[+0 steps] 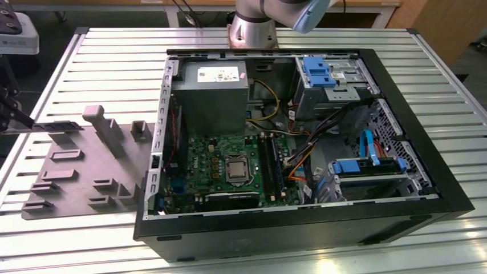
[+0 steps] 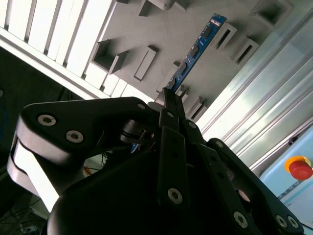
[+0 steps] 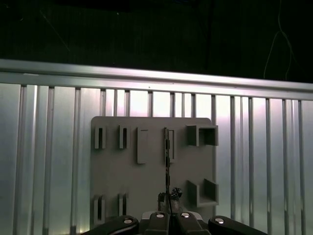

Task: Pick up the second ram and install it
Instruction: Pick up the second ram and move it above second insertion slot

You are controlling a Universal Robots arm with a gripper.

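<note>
The ram (image 2: 195, 49) is clamped at one end between the closed fingers (image 2: 171, 117) of the gripper (image 2: 166, 95) and is held out over the grey tray (image 2: 146, 29) on the slatted tabletop (image 3: 49, 147). The stick is judged light, stiff and fragile. It is best gripped by its bare board edges, with chips and gold contacts left untouched.
</note>
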